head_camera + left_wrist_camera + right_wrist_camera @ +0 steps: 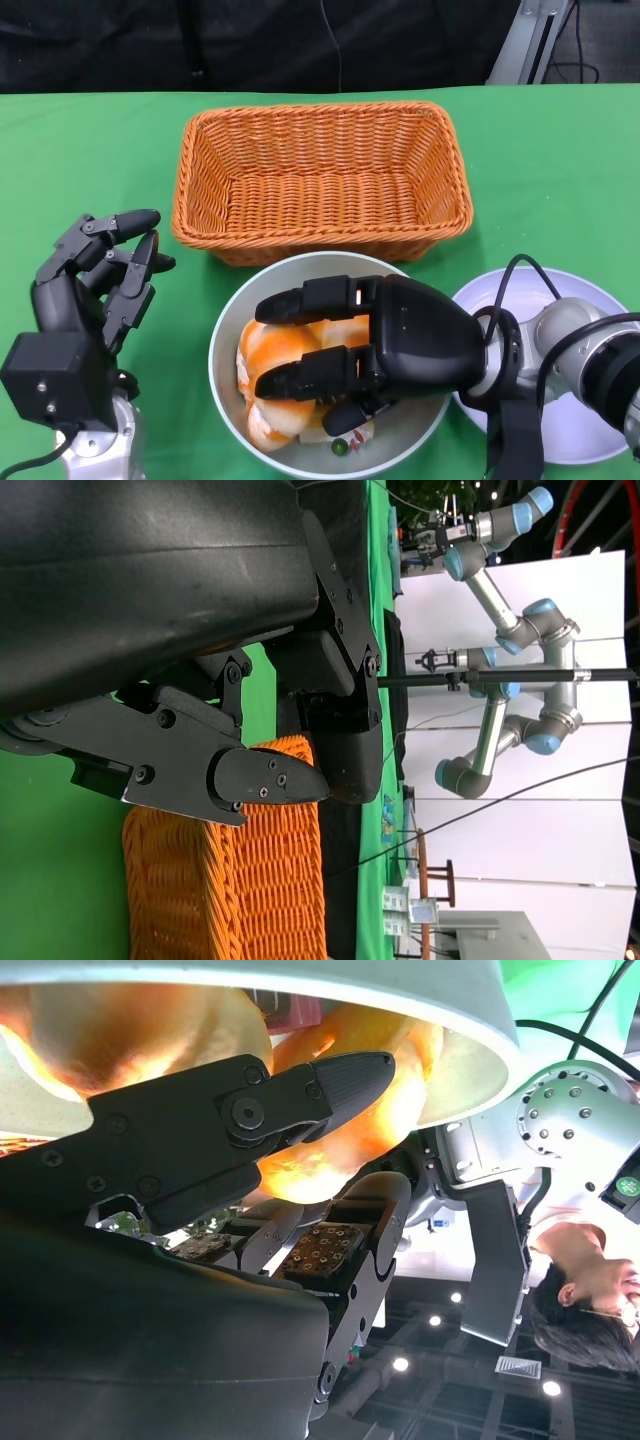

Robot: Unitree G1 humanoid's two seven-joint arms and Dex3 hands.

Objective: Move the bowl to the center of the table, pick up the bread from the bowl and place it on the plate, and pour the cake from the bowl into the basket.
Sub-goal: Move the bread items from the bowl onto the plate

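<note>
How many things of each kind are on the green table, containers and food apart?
Baskets: 1, the orange wicker basket
Bowls: 1, the grey bowl
Plates: 1, the white plate
Food: bread visible; other pieces hidden, uncountable
Total containers: 3

The head view is bright and evenly lit from above, and the green worktop (560,160) shows only soft, short shadows. It is sharp throughout, with mild bending at the edges. In the right wrist view the bowl (300,990) rim glares white, the bread (350,1130) glows orange, ceiling lamps show as small spots, and the near black shell is blurred. The left wrist view is dark and soft up close.
</note>
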